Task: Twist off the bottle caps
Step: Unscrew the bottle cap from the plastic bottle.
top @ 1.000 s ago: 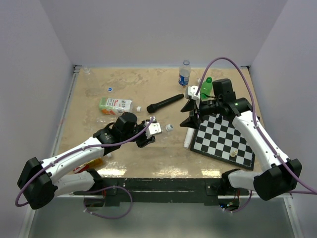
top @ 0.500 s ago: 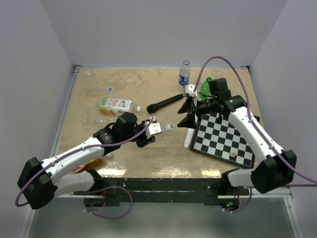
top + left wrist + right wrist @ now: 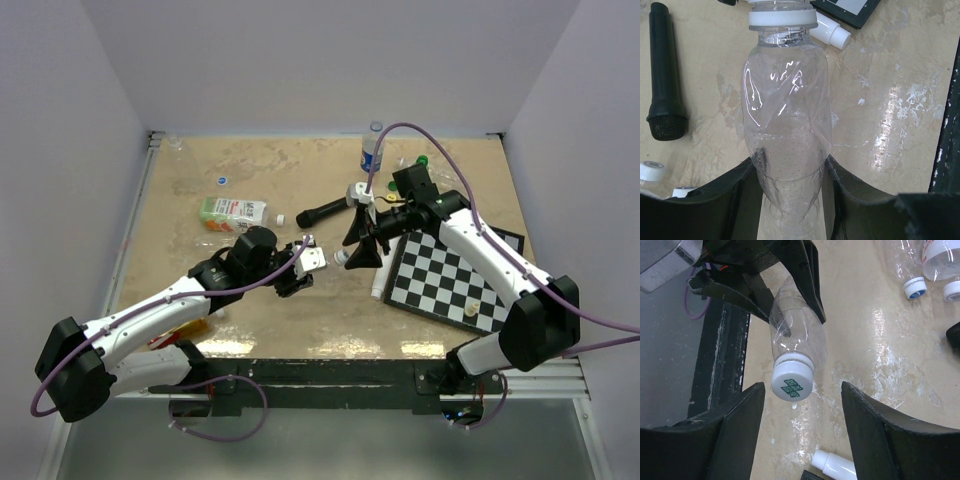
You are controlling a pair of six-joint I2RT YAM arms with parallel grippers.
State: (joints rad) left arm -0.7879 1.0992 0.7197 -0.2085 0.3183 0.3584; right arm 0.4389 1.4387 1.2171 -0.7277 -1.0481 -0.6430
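A clear bottle (image 3: 797, 342) with a white cap (image 3: 792, 383) lies between the right end effector's (image 3: 802, 387) spread fingers, over the bench (image 3: 875, 340).

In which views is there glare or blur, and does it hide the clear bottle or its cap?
Left wrist: white highlights on the clear bottle and glare patches on the table, but its white cap stays visible. Right wrist: the cap is sharp, with a glare streak on the table beside it. Top external: glare patches along the table's front edge, the bottle too small for detail.
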